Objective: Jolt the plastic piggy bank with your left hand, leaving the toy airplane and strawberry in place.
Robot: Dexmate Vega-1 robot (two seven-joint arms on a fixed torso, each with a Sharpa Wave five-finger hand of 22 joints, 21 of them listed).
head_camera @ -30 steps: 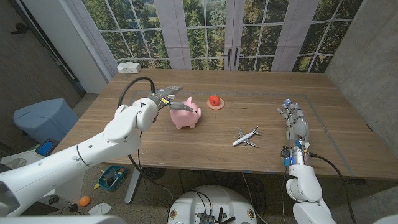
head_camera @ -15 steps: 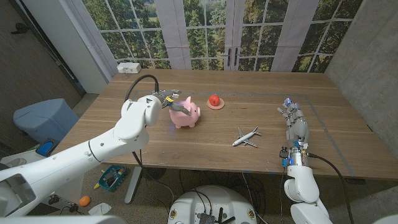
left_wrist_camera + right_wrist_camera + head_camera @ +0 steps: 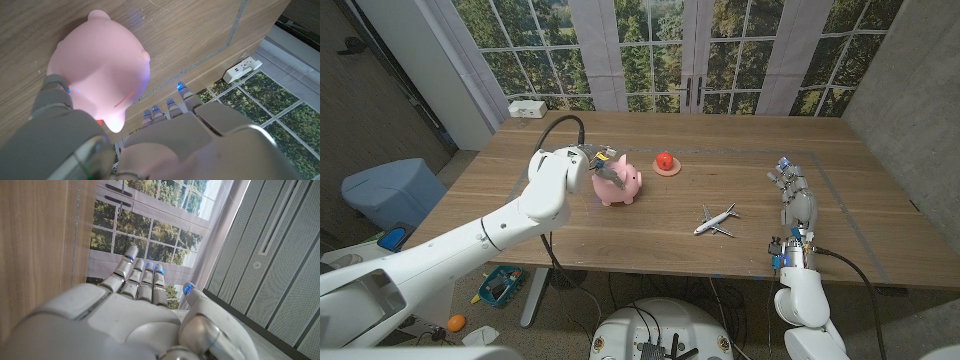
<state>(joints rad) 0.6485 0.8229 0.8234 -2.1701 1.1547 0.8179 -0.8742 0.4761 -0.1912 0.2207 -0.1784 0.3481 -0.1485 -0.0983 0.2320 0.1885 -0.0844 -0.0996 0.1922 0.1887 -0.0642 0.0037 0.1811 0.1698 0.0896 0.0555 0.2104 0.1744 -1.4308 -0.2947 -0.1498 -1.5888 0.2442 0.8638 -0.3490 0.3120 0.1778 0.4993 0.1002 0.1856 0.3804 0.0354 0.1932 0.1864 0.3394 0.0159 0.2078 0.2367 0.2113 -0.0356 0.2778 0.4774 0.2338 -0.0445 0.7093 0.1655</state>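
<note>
The left hand (image 3: 603, 163) is at the pink plastic piggy bank (image 3: 620, 183), fingers spread around it without closing. The bank stands left of the wooden table's (image 3: 740, 260) centre. A strawberry (image 3: 665, 161) on a small dish lies at its 2 o'clock, apart. The toy airplane (image 3: 717, 219) lies at its 4 o'clock. The right hand (image 3: 796, 200) stands near the table's right side, fingers partly bent, holding nothing

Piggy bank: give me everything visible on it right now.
The piggy bank is pale pink, smooth and glossy like moulded plastic, with a round body, small ears and stubby legs. It stands upright on the wooden table, left of the strawberry and behind-left of the toy airplane. The left hand is open around it.
</note>
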